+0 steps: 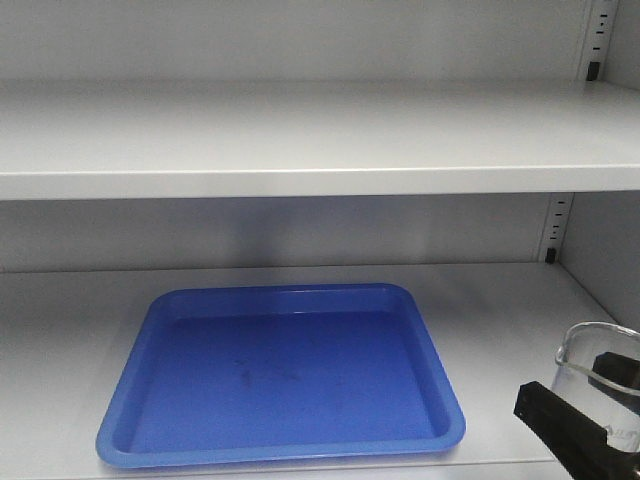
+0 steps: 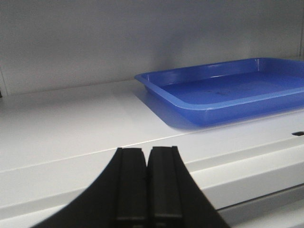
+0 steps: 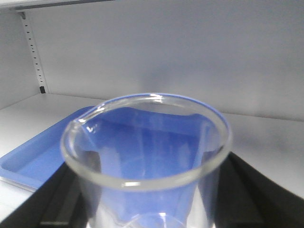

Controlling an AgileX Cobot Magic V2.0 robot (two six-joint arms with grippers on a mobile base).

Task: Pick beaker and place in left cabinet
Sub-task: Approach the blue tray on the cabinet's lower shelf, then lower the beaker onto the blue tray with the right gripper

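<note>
The clear glass beaker (image 3: 147, 156) fills the right wrist view, held upright between the black fingers (image 3: 247, 194) of my right gripper (image 3: 147, 209), which is shut on it. In the front view the beaker (image 1: 598, 368) shows at the bottom right edge with the right gripper (image 1: 590, 400) around it, in front of the lower shelf. The left cabinet (image 1: 300, 140) is light grey with wide flat shelves and a slotted rail (image 1: 552, 228) at the back right. My left gripper (image 2: 147, 154) is shut on nothing, low in front of the shelf edge (image 2: 71, 175).
A blue plastic tray (image 1: 280, 375) lies on the lower shelf, left of the beaker; the same blue tray (image 2: 228, 90) shows at the right in the left wrist view. An upper shelf (image 1: 300, 180) spans overhead. The cabinet's right wall (image 1: 610, 250) stands close to the beaker.
</note>
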